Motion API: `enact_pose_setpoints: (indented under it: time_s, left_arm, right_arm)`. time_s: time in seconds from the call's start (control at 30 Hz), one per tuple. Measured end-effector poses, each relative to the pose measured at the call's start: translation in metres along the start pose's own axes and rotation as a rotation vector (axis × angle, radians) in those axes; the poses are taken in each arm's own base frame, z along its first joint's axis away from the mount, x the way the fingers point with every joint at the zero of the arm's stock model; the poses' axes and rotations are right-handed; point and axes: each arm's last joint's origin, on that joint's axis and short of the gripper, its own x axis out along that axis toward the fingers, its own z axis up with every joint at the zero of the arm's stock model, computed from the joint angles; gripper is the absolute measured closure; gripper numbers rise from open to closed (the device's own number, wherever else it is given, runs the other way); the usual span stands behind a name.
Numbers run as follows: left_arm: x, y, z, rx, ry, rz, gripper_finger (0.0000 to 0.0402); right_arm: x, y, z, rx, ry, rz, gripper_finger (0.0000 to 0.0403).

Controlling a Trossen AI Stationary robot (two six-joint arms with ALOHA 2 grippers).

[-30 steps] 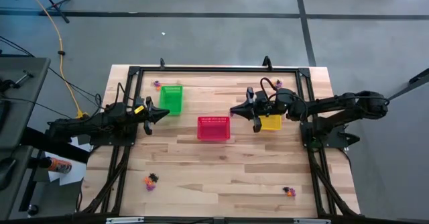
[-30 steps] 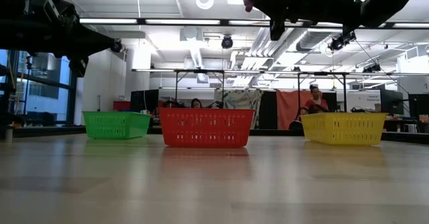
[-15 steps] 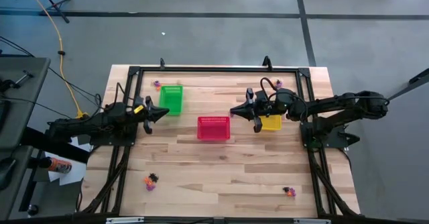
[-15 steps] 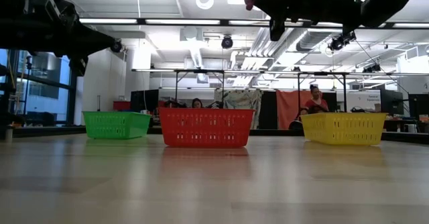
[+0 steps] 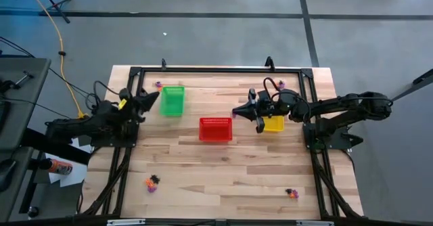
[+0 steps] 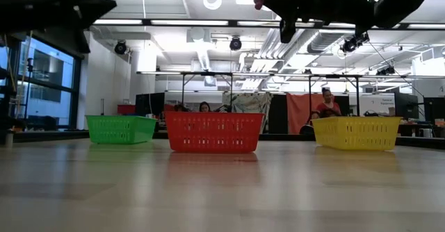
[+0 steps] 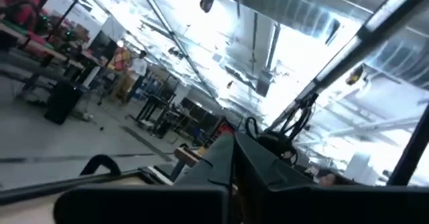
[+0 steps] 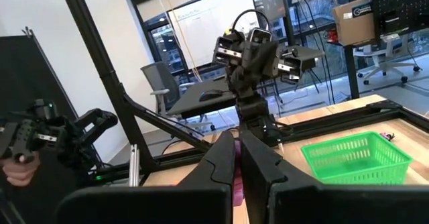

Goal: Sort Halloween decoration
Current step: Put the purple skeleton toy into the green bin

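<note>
- Baskets: three on the table (image 5: 223, 165), a green one (image 5: 172, 101) at the far left, a red one (image 5: 215, 128) in the middle, a yellow one (image 5: 273, 123) to the right; in the low view they stand in a row, green (image 6: 120, 129), red (image 6: 213, 132), yellow (image 6: 356, 133).
- Trinkets: four small clusters in the high view, one (image 5: 158, 85) just beyond the green basket's far corner, one (image 5: 281, 84) near the far edge behind the yellow basket, one (image 5: 152, 182) near the front left, one (image 5: 291, 193) at the front right.
- Right gripper (image 5: 236, 110): hangs above the table between the red and yellow baskets, fingers pressed together on a small pink-purple trinket (image 8: 237, 172) that shows between the tips in its wrist view.
- Left gripper (image 5: 154, 97): fingers together, nothing seen in them, just left of the green basket.
- Change: the left gripper has swung from beside the green basket's near end toward its far end and tilted up; the right arm, baskets and trinkets lie as before.
</note>
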Motion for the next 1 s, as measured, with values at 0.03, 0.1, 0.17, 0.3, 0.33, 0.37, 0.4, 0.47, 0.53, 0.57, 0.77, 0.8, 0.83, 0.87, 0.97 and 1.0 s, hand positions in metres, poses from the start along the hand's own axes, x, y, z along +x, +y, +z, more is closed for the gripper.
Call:
enact_pose_setpoints:
  time_s: [0.03, 0.1, 0.17, 0.3, 0.33, 0.37, 0.4, 0.47, 0.53, 0.57, 0.77, 0.8, 0.83, 0.87, 0.97, 1.0]
  left_arm:
    - [0.003, -0.003, 0.003, 0.015, 0.013, 0.000, 0.0392]
    - [0.013, -0.009, 0.007, 0.057, 0.068, 0.019, 0.0380]
    - [0.026, -0.016, 0.010, 0.120, 0.131, 0.039, 0.0365]
    - [0.060, -0.030, 0.013, 0.273, 0.252, 0.059, 0.0327]
    - [0.068, -0.033, 0.013, 0.309, 0.278, 0.050, 0.0318]
    - [0.077, -0.037, 0.013, 0.341, 0.308, 0.037, 0.0308]
    - [0.084, -0.040, 0.012, 0.363, 0.330, 0.023, 0.0299]
    - [0.098, -0.046, 0.012, 0.384, 0.356, -0.015, 0.0283]
    - [0.107, -0.050, 0.011, 0.389, 0.381, -0.056, 0.0272]
    - [0.110, -0.051, 0.009, 0.387, 0.395, -0.075, 0.0268]
    - [0.120, -0.051, -0.002, 0.307, 0.443, -0.122, 0.0259]
    - [0.122, -0.050, -0.006, 0.299, 0.457, -0.119, 0.0259]
    - [0.124, -0.049, -0.011, 0.295, 0.474, -0.116, 0.0259]
    - [0.125, -0.048, -0.016, 0.294, 0.485, -0.117, 0.0259]
    - [0.132, -0.050, -0.027, 0.285, 0.475, -0.142, 0.0259]
    - [0.134, -0.051, -0.031, 0.281, 0.469, -0.153, 0.0259]
  right_arm:
    - [0.000, 0.000, 0.001, -0.003, -0.008, 0.003, 0.0401]
    - [0.000, 0.001, 0.003, -0.009, -0.034, 0.011, 0.0401]
    - [0.000, 0.002, 0.007, -0.020, -0.067, 0.022, 0.0401]
    - [-0.001, 0.004, 0.012, -0.037, -0.123, 0.040, 0.0401]
    - [-0.001, 0.004, 0.013, -0.038, -0.129, 0.042, 0.0401]
    - [-0.001, 0.005, 0.013, -0.038, -0.133, 0.044, 0.0401]
    - [-0.001, 0.005, 0.013, -0.039, -0.135, 0.044, 0.0401]
    - [-0.001, 0.005, 0.013, -0.039, -0.135, 0.045, 0.0401]
    - [-0.001, 0.005, 0.013, -0.040, -0.132, 0.053, 0.0401]
    - [-0.001, 0.005, 0.013, -0.041, -0.129, 0.061, 0.0401]
    - [0.004, 0.006, 0.019, -0.038, -0.112, 0.060, 0.0401]
    - [0.008, 0.006, 0.023, -0.041, -0.099, 0.056, 0.0401]
    - [0.012, 0.006, 0.028, -0.054, -0.078, 0.048, 0.0401]
    - [0.016, 0.007, 0.032, -0.076, -0.049, 0.038, 0.0401]
    - [0.027, 0.009, 0.049, -0.164, 0.019, 0.018, 0.0401]
    - [0.030, 0.010, 0.055, -0.192, 0.032, 0.016, 0.0401]
